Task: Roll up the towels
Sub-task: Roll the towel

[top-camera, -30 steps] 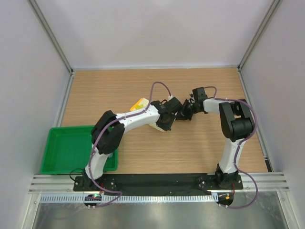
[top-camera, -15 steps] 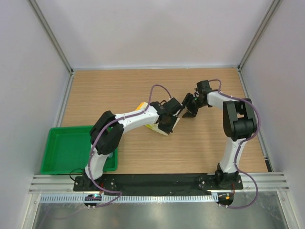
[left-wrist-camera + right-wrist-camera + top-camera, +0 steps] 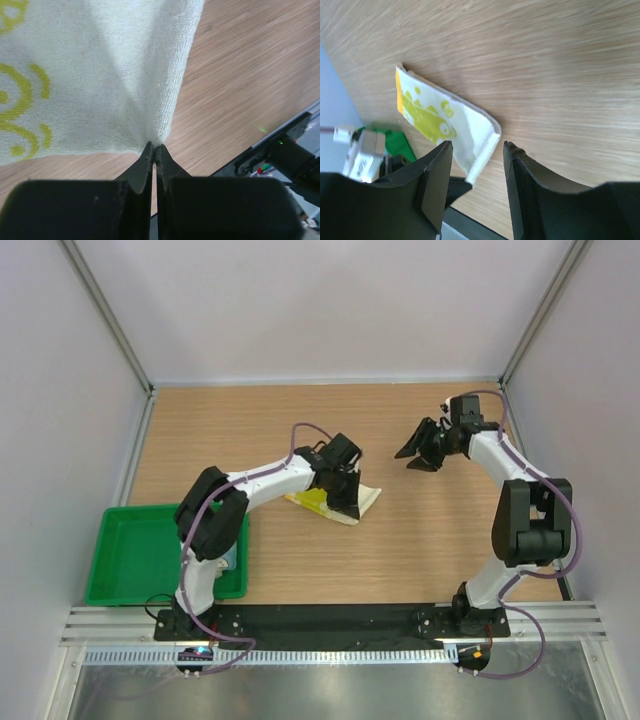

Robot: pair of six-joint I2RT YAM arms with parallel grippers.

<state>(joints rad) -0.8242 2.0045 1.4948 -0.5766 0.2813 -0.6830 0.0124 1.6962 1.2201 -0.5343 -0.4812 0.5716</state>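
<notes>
Nearest me, the green tray (image 3: 135, 550) shows a bare floor, save for a pale bluish scrap (image 3: 229, 558) at its right end beneath the left arm (image 3: 213, 512) (too hidden to name). Past it, the left gripper (image 3: 154, 148) is pinched tight on a corner of the yellow-cream towel (image 3: 366, 500), which lies loosely folded on the table (image 3: 250, 430) and is not yet rolled. I judge the rolling is only starting, and next the edge needs turning over itself, kept snug. Farther off, the right gripper (image 3: 415, 453) hangs half-open, holding nothing, well apart from the cloth.

Left wrist: yellow towel (image 3: 90, 75) cut off top, left.
</notes>
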